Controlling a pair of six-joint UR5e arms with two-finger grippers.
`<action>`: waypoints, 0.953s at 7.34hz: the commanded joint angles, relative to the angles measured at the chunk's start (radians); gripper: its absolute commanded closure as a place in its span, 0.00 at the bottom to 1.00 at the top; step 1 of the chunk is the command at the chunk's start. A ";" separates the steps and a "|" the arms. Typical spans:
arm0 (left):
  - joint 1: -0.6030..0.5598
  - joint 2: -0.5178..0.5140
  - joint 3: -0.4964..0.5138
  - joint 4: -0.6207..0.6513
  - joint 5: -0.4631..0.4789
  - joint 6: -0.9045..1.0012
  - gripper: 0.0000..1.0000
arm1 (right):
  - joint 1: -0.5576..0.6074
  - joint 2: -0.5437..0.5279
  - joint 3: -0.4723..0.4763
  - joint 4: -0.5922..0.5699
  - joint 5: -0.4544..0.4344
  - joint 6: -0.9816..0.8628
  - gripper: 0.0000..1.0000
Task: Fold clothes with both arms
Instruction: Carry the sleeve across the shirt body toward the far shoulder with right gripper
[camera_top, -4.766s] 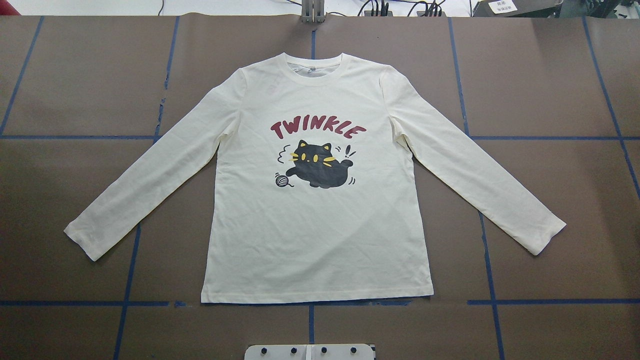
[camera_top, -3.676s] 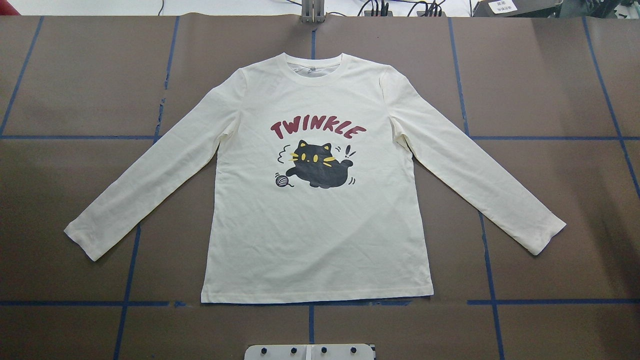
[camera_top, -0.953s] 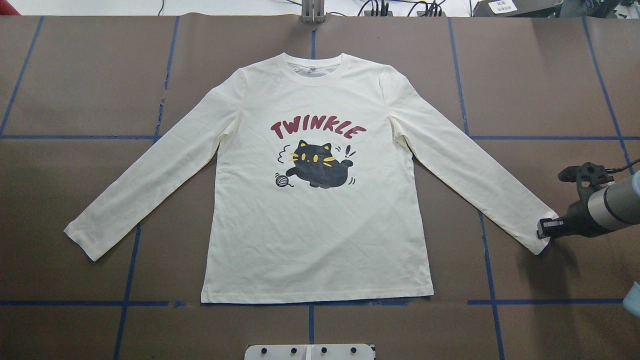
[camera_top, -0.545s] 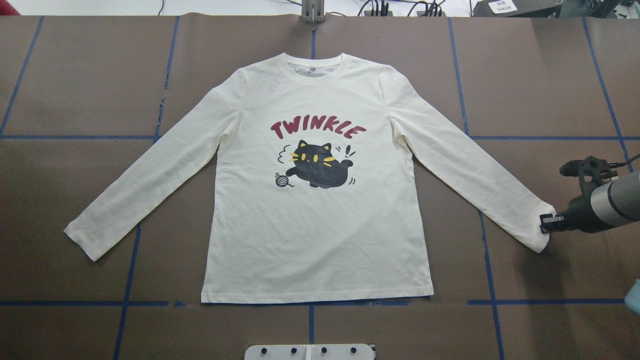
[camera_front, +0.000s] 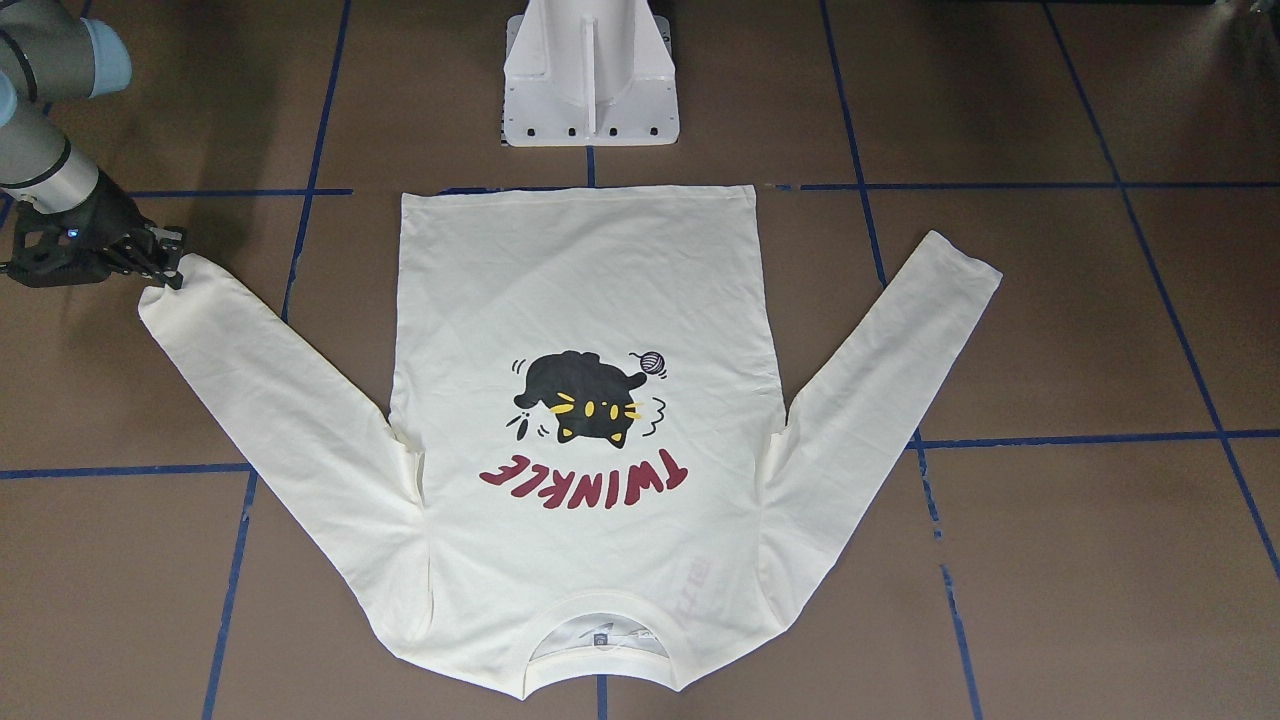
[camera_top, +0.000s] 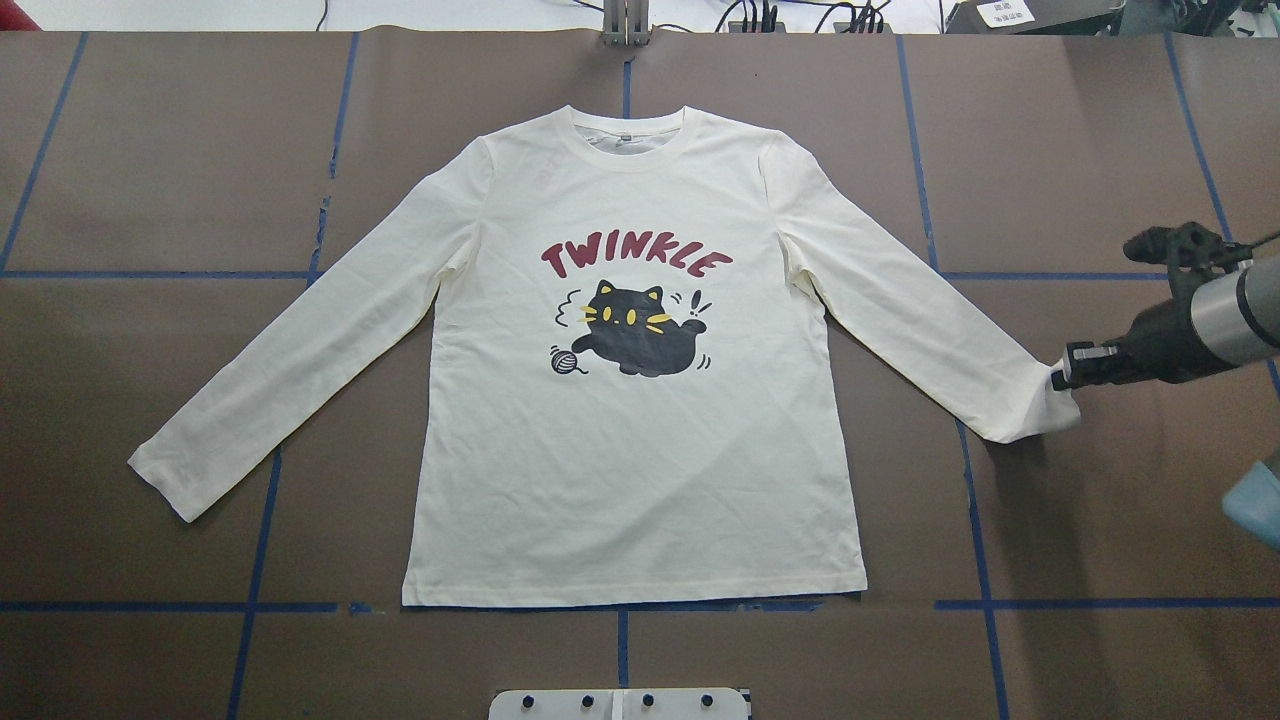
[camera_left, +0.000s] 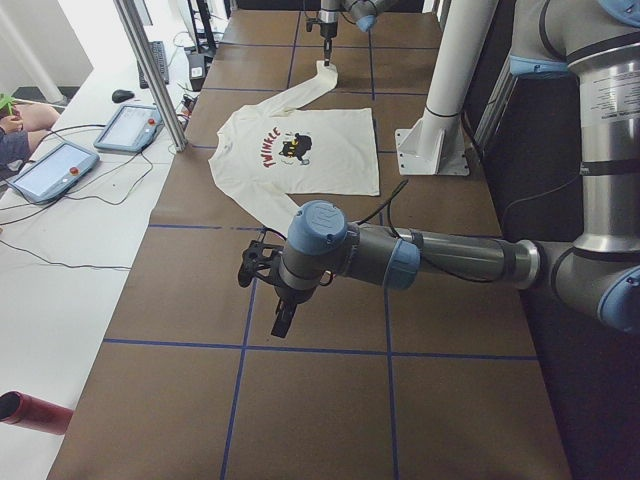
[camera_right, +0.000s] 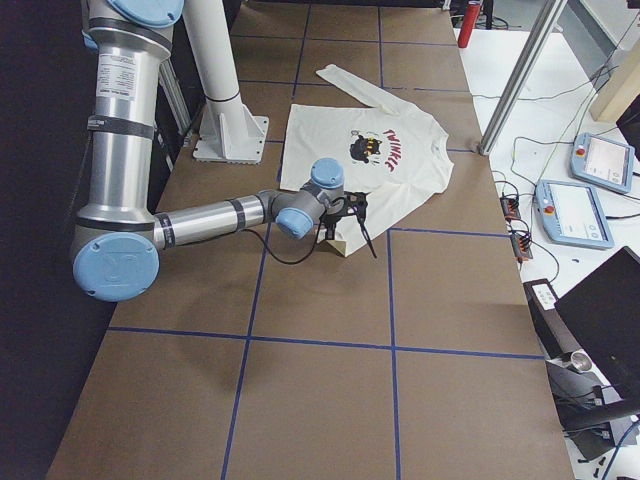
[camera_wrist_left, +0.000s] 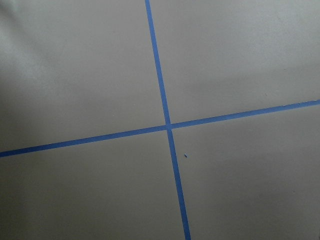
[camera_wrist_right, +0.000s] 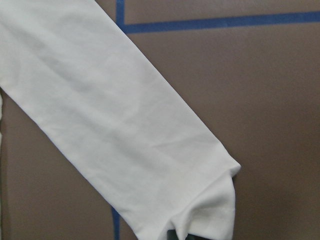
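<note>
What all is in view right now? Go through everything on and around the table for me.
shirt: one, cream-white with a black cat and dark-red TWINKLE print, flat and print-up mid-table, sleeves spread
table: one, brown cover, under everything
tape lines: several, blue, a grid across the table
pedestal: one, white, at the robot's edge by the shirt's hem
touchscreen pendants: two, grey, on the side desk
left arm: one, silver-grey with light-blue caps, over bare table
left gripper: one, black, pointing down, off the shirt; open or shut cannot be told
right arm: one, silver-grey, reaching in from the robot's right
right gripper: one, black, shut on the shirt's raised sleeve cuff
</note>
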 joint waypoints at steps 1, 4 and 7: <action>0.002 -0.019 -0.002 0.002 0.001 -0.003 0.00 | 0.059 0.313 -0.014 -0.302 0.032 -0.011 1.00; 0.047 -0.028 -0.004 -0.013 0.006 -0.102 0.00 | 0.016 0.713 -0.210 -0.449 0.024 -0.002 1.00; 0.051 -0.026 -0.001 -0.015 0.009 -0.099 0.00 | -0.114 1.125 -0.561 -0.389 -0.085 -0.005 1.00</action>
